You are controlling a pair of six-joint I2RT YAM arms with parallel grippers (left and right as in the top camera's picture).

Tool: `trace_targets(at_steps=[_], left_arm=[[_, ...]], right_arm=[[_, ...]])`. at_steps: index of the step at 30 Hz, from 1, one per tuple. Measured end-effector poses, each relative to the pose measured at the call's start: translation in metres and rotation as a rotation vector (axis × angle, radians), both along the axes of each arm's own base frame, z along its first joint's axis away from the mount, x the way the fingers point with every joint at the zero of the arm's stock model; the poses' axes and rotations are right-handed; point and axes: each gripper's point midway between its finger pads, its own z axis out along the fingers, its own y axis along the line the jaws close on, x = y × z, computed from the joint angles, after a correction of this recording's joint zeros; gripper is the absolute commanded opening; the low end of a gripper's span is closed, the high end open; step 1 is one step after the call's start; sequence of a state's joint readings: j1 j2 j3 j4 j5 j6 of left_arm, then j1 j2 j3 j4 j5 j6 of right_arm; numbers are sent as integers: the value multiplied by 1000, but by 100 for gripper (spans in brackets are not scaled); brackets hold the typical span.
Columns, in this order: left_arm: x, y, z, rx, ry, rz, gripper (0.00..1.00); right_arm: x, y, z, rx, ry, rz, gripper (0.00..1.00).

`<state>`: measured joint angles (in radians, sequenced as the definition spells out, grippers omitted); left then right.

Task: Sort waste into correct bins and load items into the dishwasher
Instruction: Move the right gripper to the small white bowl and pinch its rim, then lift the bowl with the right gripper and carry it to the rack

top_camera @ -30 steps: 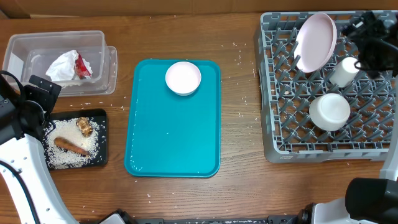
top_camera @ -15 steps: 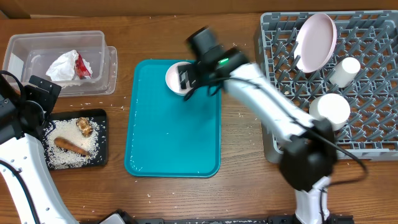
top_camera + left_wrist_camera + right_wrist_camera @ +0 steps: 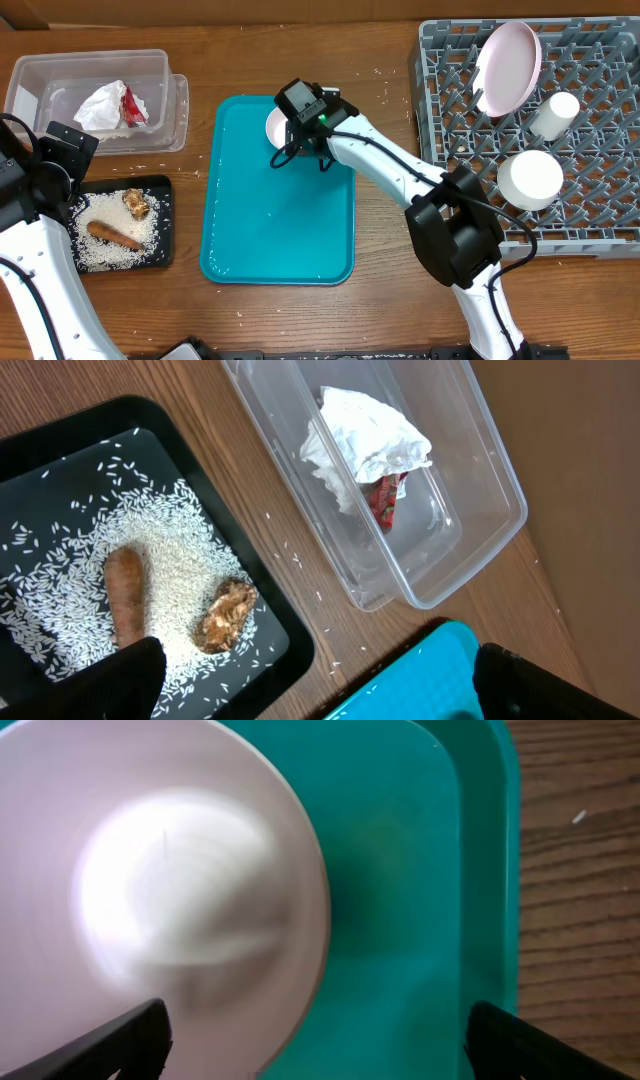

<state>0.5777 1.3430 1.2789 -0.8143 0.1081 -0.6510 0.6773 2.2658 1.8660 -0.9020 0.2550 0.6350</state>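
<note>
Hovers over the small bowl at the far end of the teal tray with the right hand spread wide, gripping nothing. Holds the left hand released near the black tray.

No text, label or number (anywhere) is readable.
</note>
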Motion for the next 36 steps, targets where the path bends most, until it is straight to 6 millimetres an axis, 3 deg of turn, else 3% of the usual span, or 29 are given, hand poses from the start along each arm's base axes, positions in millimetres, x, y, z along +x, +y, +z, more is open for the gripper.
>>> trace_targets(at_steps=[3, 4, 6, 10, 13, 18, 21, 24, 28, 32, 36], left_arm=[[0, 0, 0, 0, 0, 0, 100], [0, 0, 0, 0, 0, 0, 100], [0, 0, 0, 0, 0, 0, 100], [0, 0, 0, 0, 0, 0, 100], [0, 0, 0, 0, 0, 0, 100], [0, 0, 0, 0, 0, 0, 100], [0, 0, 0, 0, 0, 0, 100], [0, 0, 0, 0, 0, 0, 100], [0, 0, 0, 0, 0, 0, 100], [0, 0, 0, 0, 0, 0, 100], [0, 0, 0, 0, 0, 0, 100]], right_arm=[[-6, -5, -1, -22, 22, -3, 92], [-7, -6, 2, -25, 25, -5, 97], [-6, -2, 18, -1, -5, 6, 100], [10, 46, 79, 171, -167, 209, 100], [8, 77, 98, 229, -233, 402, 100], [-3, 103, 81, 218, -233, 573, 97], [-5, 106, 38, 172, -172, 605, 84], [-5, 102, 10, 131, -135, 604, 83], [-4, 101, 5, 120, -134, 602, 80], [-5, 104, 5, 109, -144, 607, 51], [-11, 109, 2, 82, -153, 613, 49]])
